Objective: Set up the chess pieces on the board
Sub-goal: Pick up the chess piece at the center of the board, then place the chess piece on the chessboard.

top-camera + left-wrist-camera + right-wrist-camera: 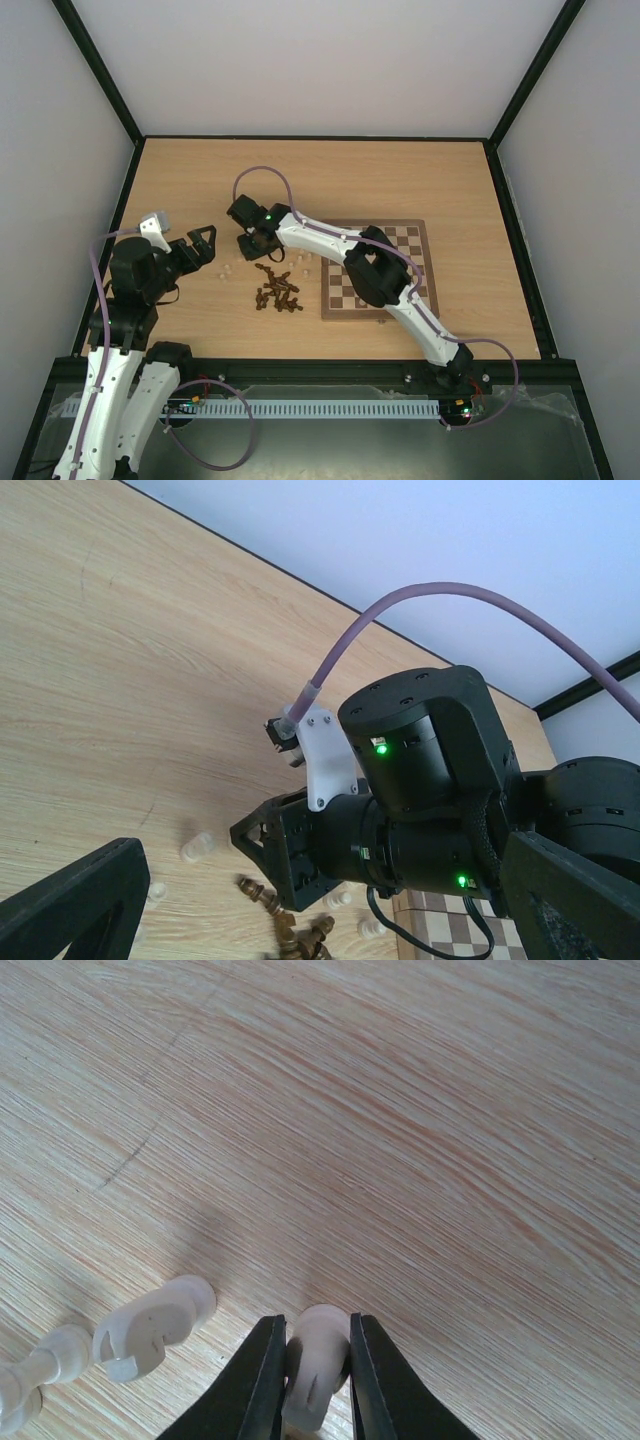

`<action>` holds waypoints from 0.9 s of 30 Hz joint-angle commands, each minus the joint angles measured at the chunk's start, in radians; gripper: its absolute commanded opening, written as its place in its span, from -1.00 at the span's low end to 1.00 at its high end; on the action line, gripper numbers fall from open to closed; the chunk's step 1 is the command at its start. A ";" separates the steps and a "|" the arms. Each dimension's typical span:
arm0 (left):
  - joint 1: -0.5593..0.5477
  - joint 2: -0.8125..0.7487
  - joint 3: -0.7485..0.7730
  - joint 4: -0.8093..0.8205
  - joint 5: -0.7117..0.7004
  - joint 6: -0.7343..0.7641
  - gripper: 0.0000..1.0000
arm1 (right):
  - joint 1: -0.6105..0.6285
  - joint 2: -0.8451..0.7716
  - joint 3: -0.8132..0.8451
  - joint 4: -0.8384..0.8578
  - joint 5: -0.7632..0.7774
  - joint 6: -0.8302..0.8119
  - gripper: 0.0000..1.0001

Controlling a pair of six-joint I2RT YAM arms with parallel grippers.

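My right gripper [317,1322] is shut on a pale cream chess piece [318,1365] low over the table, its black fingers [258,1380] pressing both sides. From above, the right gripper [255,240] sits left of the board [415,245], just above a heap of dark brown pieces [278,290]. A few pale pieces [228,270] lie left of the heap. One pale piece [155,1325] stands upright beside the held one. My left gripper [205,245] stands open, empty, aimed at the right gripper; one of its fingers [80,900] shows at the bottom left of its own view.
The right arm [370,265] stretches across the board and hides much of it. In the left wrist view the right wrist [420,780] fills the middle, with dark pieces [290,930] and a pale piece [197,847] under it. Black rails edge the table [400,170].
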 commanded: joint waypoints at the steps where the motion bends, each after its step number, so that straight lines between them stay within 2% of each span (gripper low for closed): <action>1: 0.007 -0.007 0.025 -0.015 -0.002 0.004 0.99 | 0.008 -0.026 0.006 -0.057 0.022 -0.011 -0.77; 5: 0.007 -0.009 0.025 -0.015 -0.005 0.003 0.99 | 0.007 -0.117 -0.060 -0.050 0.046 -0.009 -0.80; 12: 0.007 0.005 0.043 -0.007 -0.010 0.005 0.99 | 0.009 -0.399 -0.306 0.005 0.100 0.006 -0.82; 21: 0.007 0.024 0.043 0.020 0.007 0.001 0.99 | 0.010 -0.832 -0.744 -0.029 0.188 0.096 -0.82; 27: 0.007 0.039 0.025 0.045 0.026 -0.007 0.99 | 0.010 -1.061 -0.982 -0.063 0.212 0.174 -0.81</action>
